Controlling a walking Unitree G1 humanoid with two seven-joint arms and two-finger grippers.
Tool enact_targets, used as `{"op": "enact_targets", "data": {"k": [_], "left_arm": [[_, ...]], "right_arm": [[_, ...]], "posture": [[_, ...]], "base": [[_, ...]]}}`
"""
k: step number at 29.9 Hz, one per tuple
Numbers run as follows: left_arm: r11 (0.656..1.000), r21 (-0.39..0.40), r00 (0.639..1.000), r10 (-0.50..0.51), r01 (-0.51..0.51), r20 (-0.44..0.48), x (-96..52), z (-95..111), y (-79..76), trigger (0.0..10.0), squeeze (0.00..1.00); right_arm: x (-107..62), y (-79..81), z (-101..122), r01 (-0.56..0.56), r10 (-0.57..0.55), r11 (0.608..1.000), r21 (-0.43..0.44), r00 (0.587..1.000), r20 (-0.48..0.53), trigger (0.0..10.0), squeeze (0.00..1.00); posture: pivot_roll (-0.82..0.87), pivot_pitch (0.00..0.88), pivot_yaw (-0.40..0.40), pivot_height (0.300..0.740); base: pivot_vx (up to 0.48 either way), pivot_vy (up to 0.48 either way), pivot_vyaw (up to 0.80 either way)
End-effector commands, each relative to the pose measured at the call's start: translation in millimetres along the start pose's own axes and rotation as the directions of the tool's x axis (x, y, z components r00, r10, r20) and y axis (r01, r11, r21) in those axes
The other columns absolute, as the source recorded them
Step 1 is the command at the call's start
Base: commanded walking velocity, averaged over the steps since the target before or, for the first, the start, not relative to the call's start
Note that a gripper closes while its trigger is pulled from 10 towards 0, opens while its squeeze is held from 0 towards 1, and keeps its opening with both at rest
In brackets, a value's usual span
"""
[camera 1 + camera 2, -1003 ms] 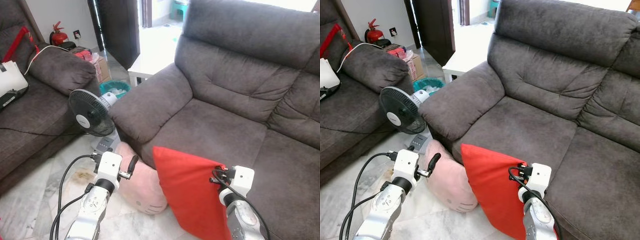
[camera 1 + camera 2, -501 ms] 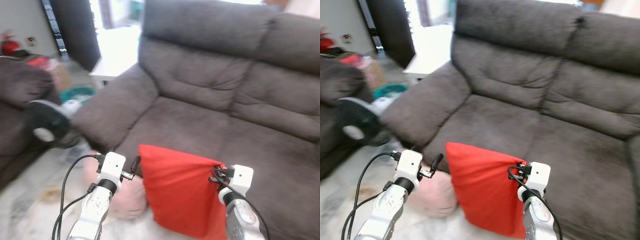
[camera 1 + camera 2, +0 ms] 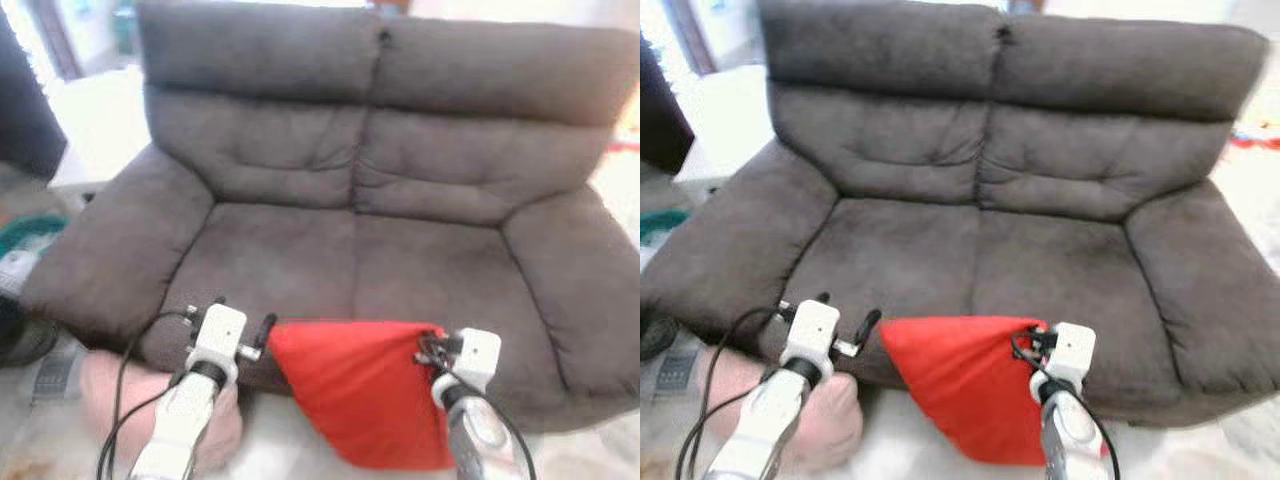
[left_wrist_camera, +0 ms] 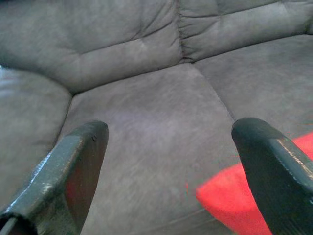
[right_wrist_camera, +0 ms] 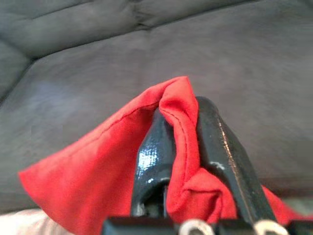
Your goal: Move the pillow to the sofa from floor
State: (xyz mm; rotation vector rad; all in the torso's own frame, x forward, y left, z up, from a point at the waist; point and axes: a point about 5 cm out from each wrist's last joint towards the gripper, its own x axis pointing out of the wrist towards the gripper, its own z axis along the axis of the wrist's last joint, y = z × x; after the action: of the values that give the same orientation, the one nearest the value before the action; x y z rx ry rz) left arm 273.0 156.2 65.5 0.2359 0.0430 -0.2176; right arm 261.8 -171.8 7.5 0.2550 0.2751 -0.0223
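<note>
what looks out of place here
A pink pillow lies on the floor against the sofa front, below its left arm, instead of on the seat. The red pillow hangs by one corner from the shut right pincer, in front of the seat edge. The left pincer is open and holds nothing.

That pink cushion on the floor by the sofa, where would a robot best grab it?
Probably an upper edge of the pink cushion, from above: it is soft and rounded, so only pinched fabric fits. The left gripper hangs open near it; the right gripper pinches the red pillow that way.
</note>
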Motion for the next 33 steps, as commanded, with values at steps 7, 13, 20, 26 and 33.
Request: {"op": "enact_targets", "data": {"k": [7, 13, 20, 26, 33], "left_arm": [[1.0, -0.007, 1.0, -0.028, 0.028, 0.012, 2.3, 3, -5.8, 10.0, 0.0], [0.999, -0.009, 1.0, -0.03, 0.031, 0.008, 0.8, 2, -5.9, 10.0, 0.0], [0.992, 0.004, 0.991, -0.122, 0.122, -0.048, -3.5, -2, 9.5, 10.0, 0.0], [0.973, 0.02, 0.971, -0.226, 0.228, -0.075, -3.5, 0, 19.9, 10.0, 0.0], [0.879, 0.03, 0.865, -0.46, 0.475, -0.201, -15.7, -7, 23.9, 10.0, 0.0]], "right_arm": [[6.9, 0.4, 28, -0.008, 0.01, 1.0, -0.017, 0.992, 0.127, 10.0, 0.0], [6.6, 0.3, 28, -0.009, 0.012, 1.0, -0.018, 0.992, 0.127, 10.0, 0.0], [8.3, 4.3, 37, -0.1, 0.111, 0.991, -0.093, 0.985, 0.13, 10.0, 0.0], [6.2, 13.1, 38, -0.296, 0.313, 0.922, -0.25, 0.949, 0.03, 10.0, 0.0], [0.6, 12.4, 42, -0.432, 0.437, 0.84, -0.329, 0.897, -0.061, 10.0, 0.0]], "posture": [[0.09, 0.0, -0.025, 0.74], [0.09, 0.0, -0.026, 0.74], [0.09, 0.005, -0.022, 0.74], [0.09, 0.009, -0.017, 0.74], [0.09, 0.013, -0.011, 0.74]], "base": [[0.0, 0.0, -0.8], [0.0, 0.0, -0.8], [0.0, 0.0, -0.07], [0.0, 0.0, 0.0], [0.0, 0.0, 0.0]]}}
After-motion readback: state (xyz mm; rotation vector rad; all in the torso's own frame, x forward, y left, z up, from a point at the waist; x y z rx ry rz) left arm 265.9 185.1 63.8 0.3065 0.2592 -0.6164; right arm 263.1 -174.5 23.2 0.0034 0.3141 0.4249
